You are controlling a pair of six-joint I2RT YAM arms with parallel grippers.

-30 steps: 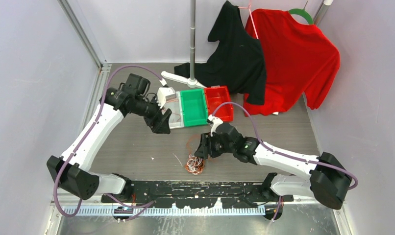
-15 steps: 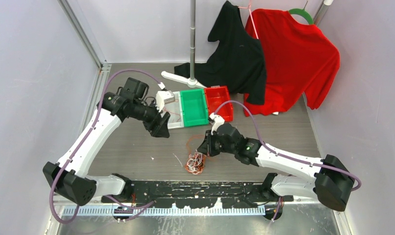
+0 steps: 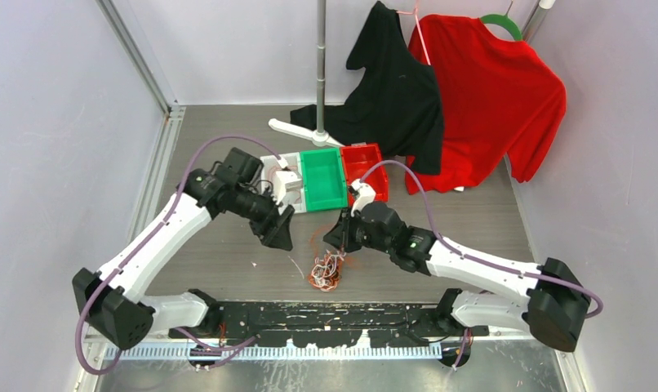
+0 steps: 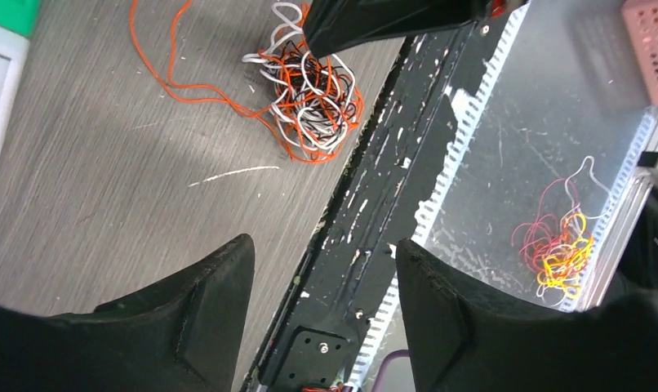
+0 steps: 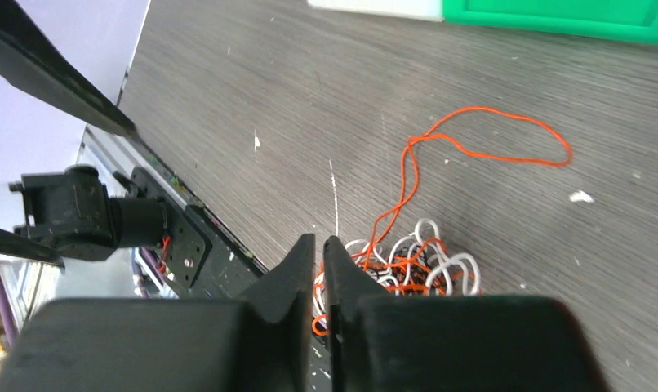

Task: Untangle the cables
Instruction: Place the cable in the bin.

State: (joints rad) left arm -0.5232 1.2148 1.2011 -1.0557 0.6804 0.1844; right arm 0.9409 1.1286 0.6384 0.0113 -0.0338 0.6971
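Nr 3 bins (image 3: 324,180): 1 cable tangle (image 3: 326,272)

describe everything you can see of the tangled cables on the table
The cables are a small knot of very thin orange-red, white and black wires, looped tightly over one another, lying on the grey table near its front edge. One orange-red strand trails out of the knot into a loose open loop on the table. The shut right claw sits at the knot's edge; whether it pinches a strand cannot be told.
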